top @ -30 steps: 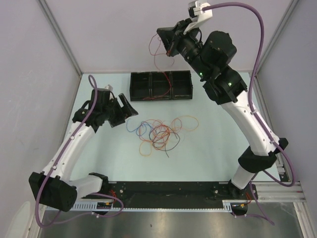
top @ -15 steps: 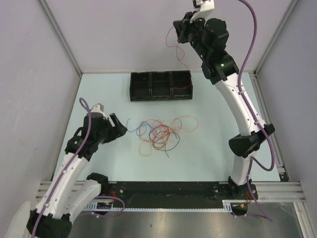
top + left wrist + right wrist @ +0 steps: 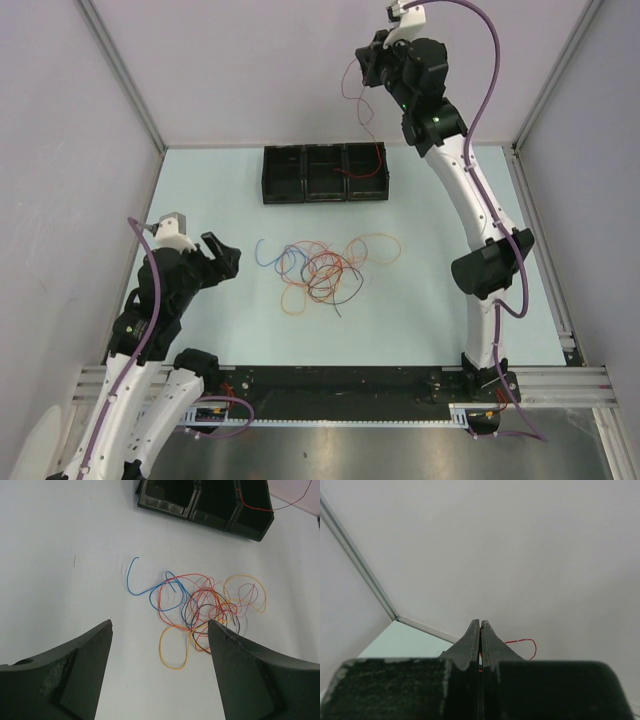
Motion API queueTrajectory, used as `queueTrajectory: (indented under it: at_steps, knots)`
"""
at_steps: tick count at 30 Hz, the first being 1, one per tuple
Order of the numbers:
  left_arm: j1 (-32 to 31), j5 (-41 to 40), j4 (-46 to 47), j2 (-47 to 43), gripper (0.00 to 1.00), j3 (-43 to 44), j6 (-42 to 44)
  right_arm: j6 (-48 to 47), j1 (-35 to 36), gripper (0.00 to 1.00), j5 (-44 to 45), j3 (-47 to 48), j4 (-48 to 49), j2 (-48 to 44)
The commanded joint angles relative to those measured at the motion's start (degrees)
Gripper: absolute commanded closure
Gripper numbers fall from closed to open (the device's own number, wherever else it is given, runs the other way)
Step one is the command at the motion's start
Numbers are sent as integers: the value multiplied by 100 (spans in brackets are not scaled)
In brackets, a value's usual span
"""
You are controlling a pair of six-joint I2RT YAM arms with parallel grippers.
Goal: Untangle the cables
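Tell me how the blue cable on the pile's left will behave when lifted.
Probably floppy: the blue cable lies in loose curls. Likely light, being so thin. It loops into the tangle, so lifting may drag others.

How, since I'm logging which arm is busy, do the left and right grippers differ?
The left gripper is open and empty; the right gripper is shut on a red cable. The left one hangs low beside the tangled cables on the table; the right one sits high above the black bins, its cable trailing down into them. Both are black two-finger grippers.
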Motion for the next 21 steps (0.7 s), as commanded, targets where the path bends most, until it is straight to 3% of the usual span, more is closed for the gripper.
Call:
queueTrajectory:
  at_steps: [1, 21]
  knots:
    - [-11, -94, 170, -42, 18, -37, 182, 109, -192, 100, -173, 215, 349, 142]
    - [-11, 20, 275, -16, 19, -81, 217, 574, -403, 100, -604, -487, 762, 221]
